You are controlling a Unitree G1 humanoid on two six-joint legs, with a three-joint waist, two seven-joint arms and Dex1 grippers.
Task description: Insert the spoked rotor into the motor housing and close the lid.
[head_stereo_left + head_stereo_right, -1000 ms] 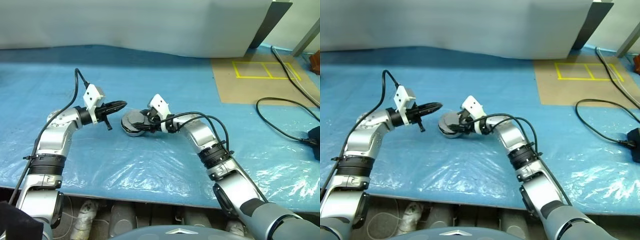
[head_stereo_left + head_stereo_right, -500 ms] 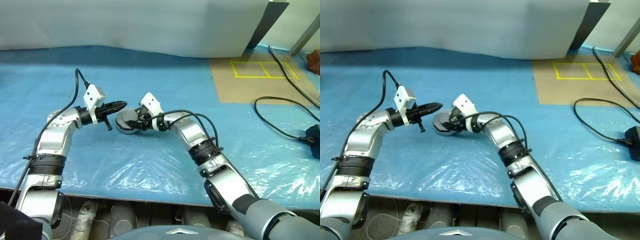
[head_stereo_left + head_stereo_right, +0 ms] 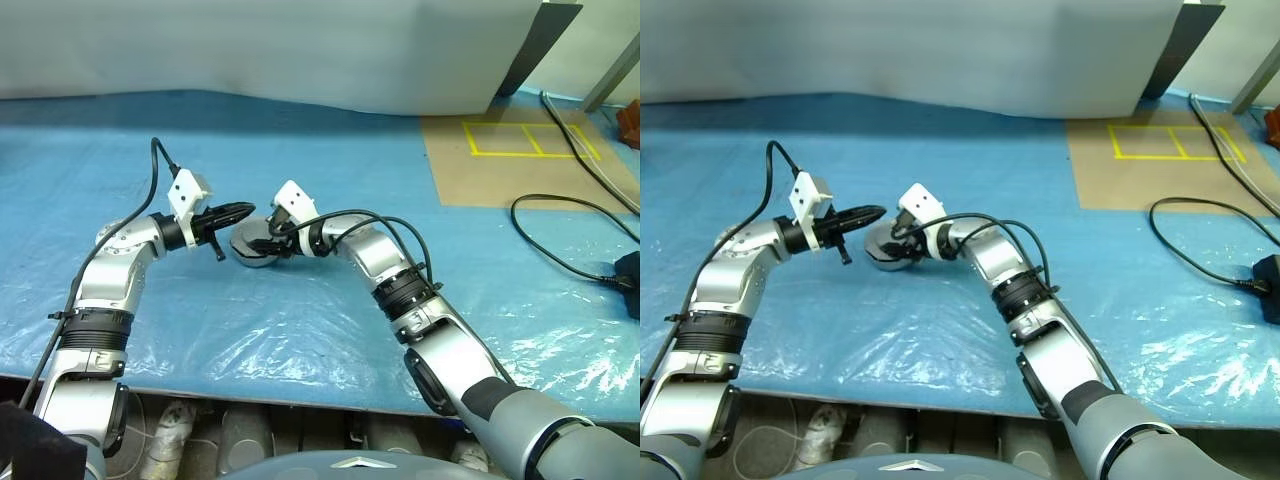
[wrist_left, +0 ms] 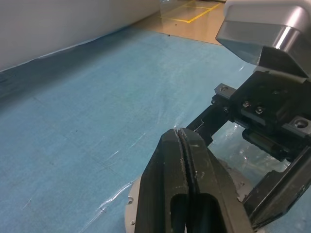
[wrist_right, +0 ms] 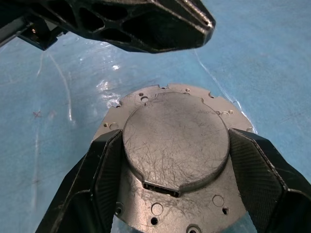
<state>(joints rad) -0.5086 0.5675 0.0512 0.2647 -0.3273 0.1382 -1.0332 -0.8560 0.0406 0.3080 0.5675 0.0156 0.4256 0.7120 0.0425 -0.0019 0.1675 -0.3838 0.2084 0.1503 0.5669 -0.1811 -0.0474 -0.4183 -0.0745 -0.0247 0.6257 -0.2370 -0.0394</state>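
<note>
Closing stage: right gripper (image 5: 170, 194) fingers straddling shut lid (image 5: 175, 141) on motor housing (image 3: 255, 250), left gripper (image 3: 240, 210) fingers pinched empty; next, press lid down.

You've got 1 motor housing (image 5: 175, 160), lid (image 5: 176, 141) shut on top, so 1 lid. 2 grippers: left gripper (image 3: 243, 210), right gripper (image 5: 170, 184). 1 blue tarp (image 3: 300, 320). 1 black cable (image 3: 570, 240). 1 yellow tape rectangle (image 3: 530, 138).
</note>
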